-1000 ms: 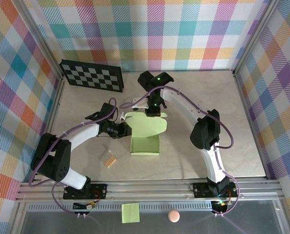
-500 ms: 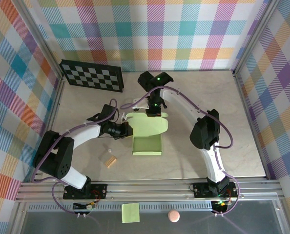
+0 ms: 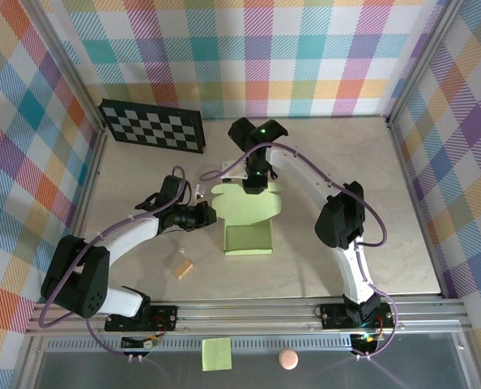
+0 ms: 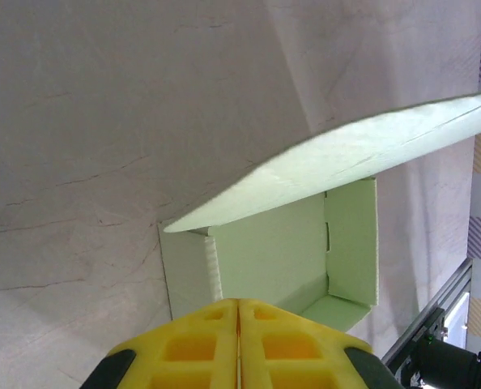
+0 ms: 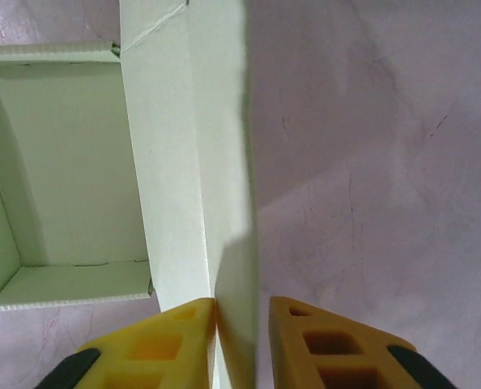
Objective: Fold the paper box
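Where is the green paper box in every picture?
Top external view: the paper box lies near the middle of the picture.
Left wrist view: the paper box sits centre, with its open tray below its lid flap.
Right wrist view: the paper box takes up the left half, with its flap running down the middle.
Shared landmark: the pale marbled table around it.

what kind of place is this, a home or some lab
Most likely a robot lab cell: a table boxed in by plaid-printed walls, arms bolted to an aluminium rail, and a checkerboard panel.
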`<action>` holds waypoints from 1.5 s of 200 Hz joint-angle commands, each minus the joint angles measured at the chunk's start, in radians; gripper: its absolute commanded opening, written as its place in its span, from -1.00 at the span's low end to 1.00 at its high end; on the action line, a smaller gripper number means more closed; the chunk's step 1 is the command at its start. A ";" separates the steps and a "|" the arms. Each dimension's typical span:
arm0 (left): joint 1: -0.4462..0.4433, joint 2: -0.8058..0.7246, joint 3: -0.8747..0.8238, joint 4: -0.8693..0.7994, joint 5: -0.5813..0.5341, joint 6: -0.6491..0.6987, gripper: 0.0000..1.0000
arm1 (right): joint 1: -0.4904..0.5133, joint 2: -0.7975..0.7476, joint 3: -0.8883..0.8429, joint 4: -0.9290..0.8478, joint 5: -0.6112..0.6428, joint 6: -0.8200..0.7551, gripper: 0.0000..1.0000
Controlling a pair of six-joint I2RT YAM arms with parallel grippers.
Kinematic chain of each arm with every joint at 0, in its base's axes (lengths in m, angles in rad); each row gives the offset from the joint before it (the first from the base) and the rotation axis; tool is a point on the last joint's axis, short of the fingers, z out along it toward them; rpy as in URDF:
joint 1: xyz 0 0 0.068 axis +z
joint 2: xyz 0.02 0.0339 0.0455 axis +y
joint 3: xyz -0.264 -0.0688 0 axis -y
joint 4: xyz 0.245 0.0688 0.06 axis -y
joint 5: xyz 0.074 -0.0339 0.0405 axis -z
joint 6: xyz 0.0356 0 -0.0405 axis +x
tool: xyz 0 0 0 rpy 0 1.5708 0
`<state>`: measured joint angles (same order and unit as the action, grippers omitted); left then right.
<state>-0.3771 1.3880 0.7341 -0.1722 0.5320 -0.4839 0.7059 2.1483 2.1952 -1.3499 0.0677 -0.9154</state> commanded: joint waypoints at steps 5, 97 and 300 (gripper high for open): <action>0.007 -0.033 -0.010 0.011 0.001 0.000 -0.79 | -0.018 -0.065 0.015 -0.004 -0.056 0.061 -0.33; -0.091 -0.002 -0.035 0.071 0.022 -0.028 -0.73 | -0.184 -0.526 -0.587 0.516 -0.332 0.462 0.05; -0.019 -0.291 -0.080 0.036 -0.221 0.218 0.74 | -0.393 -1.036 -1.452 1.139 -0.403 0.935 0.46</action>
<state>-0.4206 1.0996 0.6289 -0.1036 0.3447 -0.3817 0.3279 1.1633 0.8169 -0.3706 -0.3054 -0.0673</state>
